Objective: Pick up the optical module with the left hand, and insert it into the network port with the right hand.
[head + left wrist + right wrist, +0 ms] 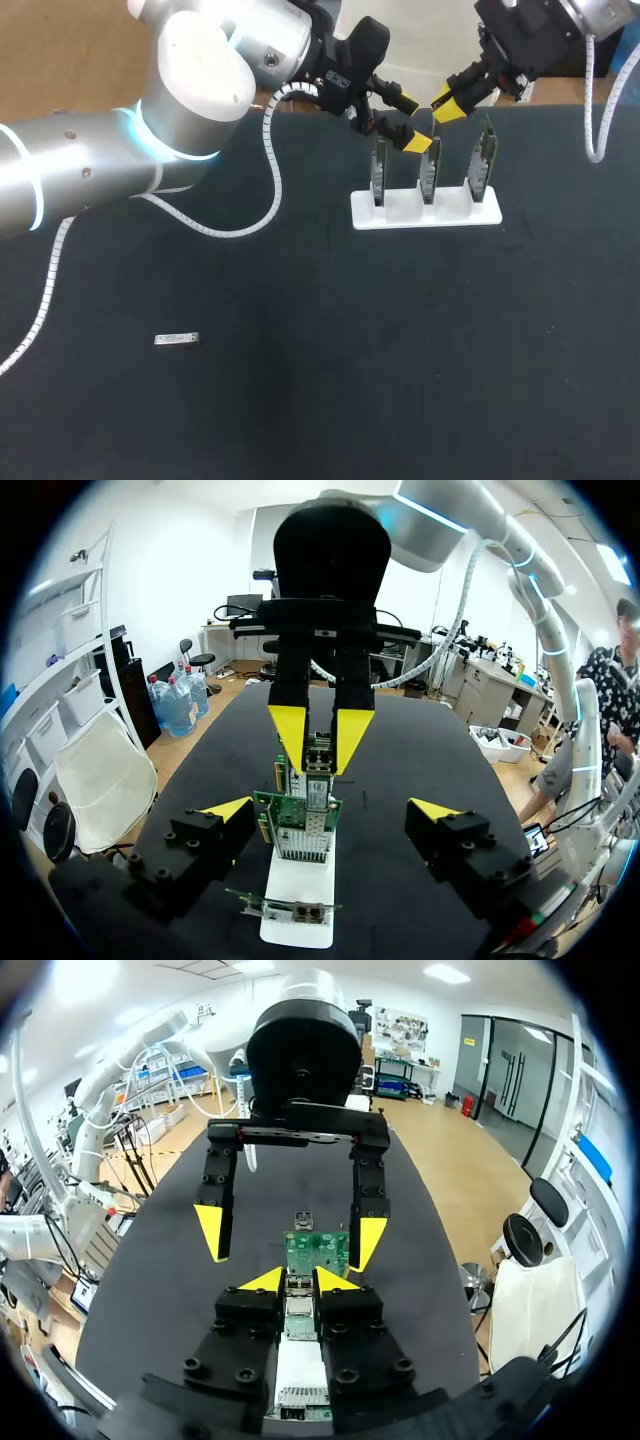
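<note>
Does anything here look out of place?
The small silver module lies alone on the table, far from the white stand of upright boards where the left gripper and right gripper hover. Nothing looks tilted, spilled or broken.

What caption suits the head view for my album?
Left gripper and right gripper poised over a white stand of three upright circuit boards; a silver optical module lies apart on the dark table.

The worktop (350,380) is looked down on from high above and behind, while the rack (400,210) of cards (431,175), shared by all three views, is seen at close range by the wrist cameras, which are faced toward each other along it.
</note>
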Controlling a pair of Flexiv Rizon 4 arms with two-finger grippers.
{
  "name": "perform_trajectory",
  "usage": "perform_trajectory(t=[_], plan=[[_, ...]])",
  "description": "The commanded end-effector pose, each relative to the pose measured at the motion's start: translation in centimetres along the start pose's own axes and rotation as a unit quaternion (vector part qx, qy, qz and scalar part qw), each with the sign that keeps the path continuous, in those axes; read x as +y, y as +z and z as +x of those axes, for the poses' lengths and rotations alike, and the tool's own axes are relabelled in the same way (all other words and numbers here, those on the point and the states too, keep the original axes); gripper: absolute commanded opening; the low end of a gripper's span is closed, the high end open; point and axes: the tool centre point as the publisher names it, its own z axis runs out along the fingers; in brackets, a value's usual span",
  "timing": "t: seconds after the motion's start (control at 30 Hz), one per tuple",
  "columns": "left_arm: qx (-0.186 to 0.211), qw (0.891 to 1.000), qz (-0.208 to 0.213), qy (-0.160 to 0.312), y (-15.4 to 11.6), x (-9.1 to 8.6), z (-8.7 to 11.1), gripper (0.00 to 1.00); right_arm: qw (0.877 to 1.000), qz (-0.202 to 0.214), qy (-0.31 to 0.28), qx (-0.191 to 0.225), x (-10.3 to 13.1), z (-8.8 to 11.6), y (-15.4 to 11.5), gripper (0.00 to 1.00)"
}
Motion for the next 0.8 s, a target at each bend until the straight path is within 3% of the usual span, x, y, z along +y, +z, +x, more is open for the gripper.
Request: perform_trajectory(t=[0.03,0.43,0.8], plan=[[0.003,1.000,0.002,-0.001,0.0,0.2,-0.1,1.00,1.000,0.000,-0.002,-0.002,-0.2,-0.1,-0.2,1.00],[0.003,1.000,0.002,-0.001,0.0,0.2,-0.1,1.00,1.000,0.006,0.002,-0.013,-0.3,-0.1,-1.2,1.00],[0.003,1.000,0.002,-0.001,0.0,0.2,-0.1,1.00,0.999,-0.016,0.001,-0.045,0.0,-0.1,-3.0,1.00]])
